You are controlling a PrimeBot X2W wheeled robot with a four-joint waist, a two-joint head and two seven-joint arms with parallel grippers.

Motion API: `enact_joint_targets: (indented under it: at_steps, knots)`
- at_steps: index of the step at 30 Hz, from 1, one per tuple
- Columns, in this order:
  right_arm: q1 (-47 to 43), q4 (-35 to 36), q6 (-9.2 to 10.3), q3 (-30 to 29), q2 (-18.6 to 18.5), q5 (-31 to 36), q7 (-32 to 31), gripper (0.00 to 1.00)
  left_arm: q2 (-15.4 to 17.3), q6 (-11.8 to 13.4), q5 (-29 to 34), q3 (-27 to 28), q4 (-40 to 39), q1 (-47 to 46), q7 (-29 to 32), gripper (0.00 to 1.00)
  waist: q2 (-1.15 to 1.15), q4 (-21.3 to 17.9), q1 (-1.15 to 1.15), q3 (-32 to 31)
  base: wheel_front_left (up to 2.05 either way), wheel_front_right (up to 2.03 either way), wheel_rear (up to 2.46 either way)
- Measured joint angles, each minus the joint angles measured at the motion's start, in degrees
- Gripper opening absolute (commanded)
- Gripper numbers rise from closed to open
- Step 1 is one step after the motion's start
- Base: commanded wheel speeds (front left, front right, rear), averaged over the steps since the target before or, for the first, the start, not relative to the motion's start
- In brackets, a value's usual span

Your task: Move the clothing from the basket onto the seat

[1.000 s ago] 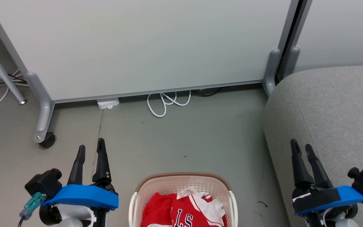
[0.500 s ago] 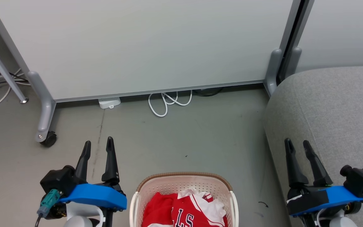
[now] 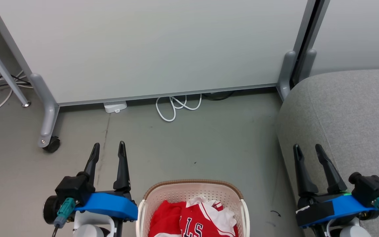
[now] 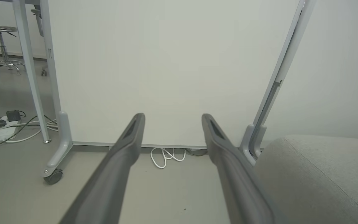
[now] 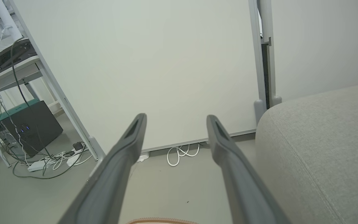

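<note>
Showing: robot's work area, head view and both wrist views.
Basket (image 3: 192, 182): cream perforated plastic w/ brown rim. Stands on grey floor (image 3: 209, 148) at bottom centre of head view, btwn the two grippers. A sliver of the brown rim also shows at bottom edge of R wrist view.
Clothing (image 3: 196, 220): red w/ white trim, crumpled inside basket. Black white-edged lettering is partly cut by the frame edge.
Seat (image 3: 350, 112): grey upholstered, rounded corner. Sits on robot's R of basket, apart from it, w/ a strip of floor btwn.
L gripper (image 3: 108, 144): fingers released and spread apart. Held over floor just L of basket, tips pointing toward the panel. L wrist view confirms the open gap.
R gripper (image 3: 307, 146): fingers released and parted. Seen against seat's near edge, well R of basket. R wrist view shows the same gap.
Backdrop: pale partition panel (image 3: 150, 46) on grey legs, one w/ a caster (image 3: 52, 144). White cable (image 3: 176, 107) lies looped on floor at panel's foot.
</note>
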State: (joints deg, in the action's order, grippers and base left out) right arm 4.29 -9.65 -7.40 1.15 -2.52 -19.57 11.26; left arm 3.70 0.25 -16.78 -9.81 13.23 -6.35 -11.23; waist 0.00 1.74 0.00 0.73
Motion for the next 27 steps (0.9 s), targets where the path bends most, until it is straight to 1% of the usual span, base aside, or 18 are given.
enact_joint_targets:
  at_steps: [27]
  knots:
    - [0.15, 0.77, -0.01, 0.88, -0.13, 12.37, 2.98, 1.00, 0.03, 0.73, 12.02, -2.10, -0.35, -0.60, -3.01, 1.00, 0.00, 0.48, 0.00, 0.11, 0.00, 0.00, 0.00]
